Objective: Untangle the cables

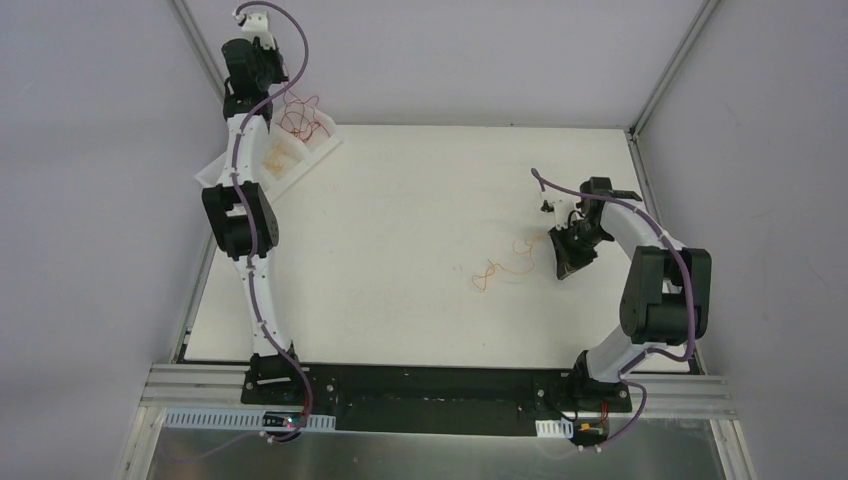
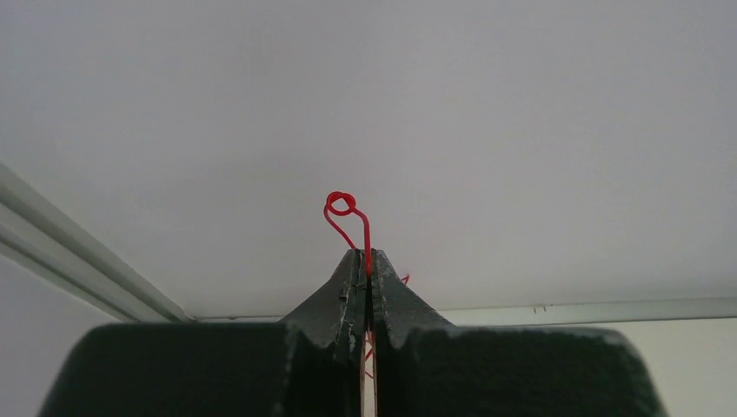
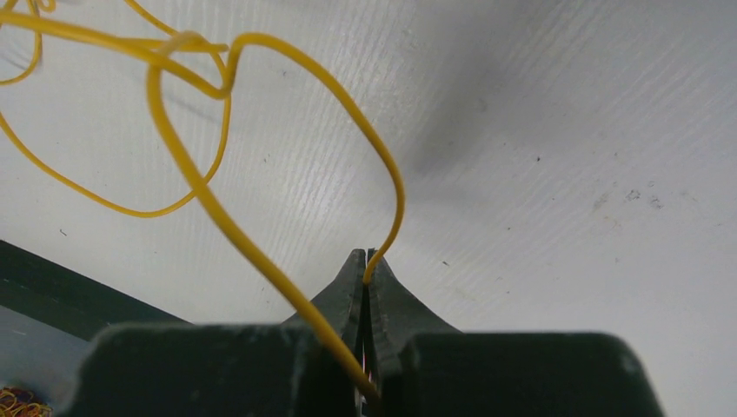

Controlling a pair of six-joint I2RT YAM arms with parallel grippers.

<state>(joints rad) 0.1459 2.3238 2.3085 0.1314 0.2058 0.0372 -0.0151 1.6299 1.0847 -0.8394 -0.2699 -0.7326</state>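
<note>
**Spotter:** What have your fingers got?

**Operator:** My left gripper (image 2: 366,261) is pressed tight together and pinches the red cable (image 2: 343,208) right at the tips. A small curled end pokes out above the jaws, in the air in front of the wall. The right gripper (image 3: 368,261) is the same story: its jaws are closed on the yellow cable (image 3: 401,195), which arches out of the tips and runs off in loose loops.

**Spotter:** And further out?

**Operator:** In the top view, an orange-yellow tangle (image 1: 497,268) lies on the table (image 1: 400,320), just left of the right gripper. Thin red strands (image 1: 300,112) show by the white tray (image 1: 305,165) at the far left corner, beside my left arm.

**Spotter:** How will it handle?

**Operator:** Feather-light and springy, I reckon. It holds its curls, so it should bounce back rather than drape. It's thin and smooth, so it could slide through the tips. I'd take hold near an end or on a straight run clear of any crossing, and pull gently. A hard tug may cinch the knot.
</note>
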